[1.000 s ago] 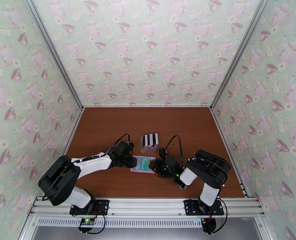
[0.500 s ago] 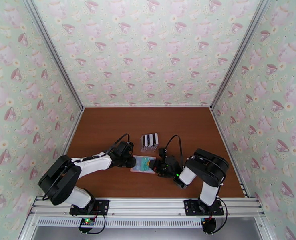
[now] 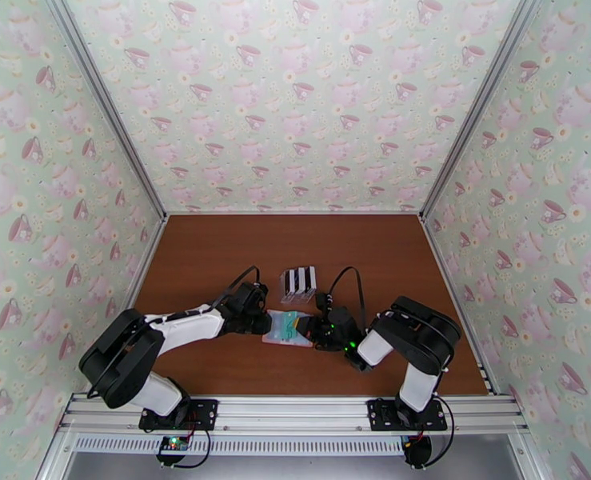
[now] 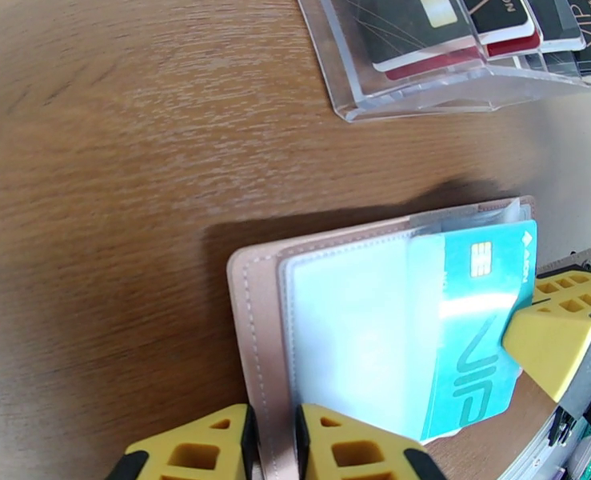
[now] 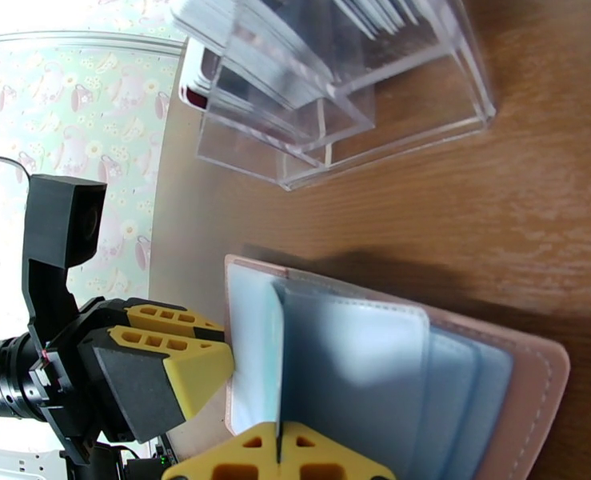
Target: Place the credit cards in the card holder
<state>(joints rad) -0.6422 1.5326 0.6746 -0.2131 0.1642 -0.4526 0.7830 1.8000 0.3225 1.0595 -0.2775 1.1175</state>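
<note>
Stitched pink card holder (image 4: 255,314) open flat on wood-grain table (image 4: 95,154), clear plastic rack (image 4: 423,82) at its 12 o'clock. Left gripper (image 4: 271,450) pinches cover edge. Right gripper (image 5: 279,454) clamped on glossy teal credit card (image 4: 471,346), partly inside translucent pocket.

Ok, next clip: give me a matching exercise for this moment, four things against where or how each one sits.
Things:
1. teal VIP card
2. pink wallet
3. clear card rack
4. left gripper

States:
A. fingers on either side of the wallet's cover edge
B. pinched by the right gripper, partly inside a wallet pocket
C. lying open on the table
D. holds black and white cards, beyond the wallet

Pairs: 1-B, 2-C, 3-D, 4-A
</note>
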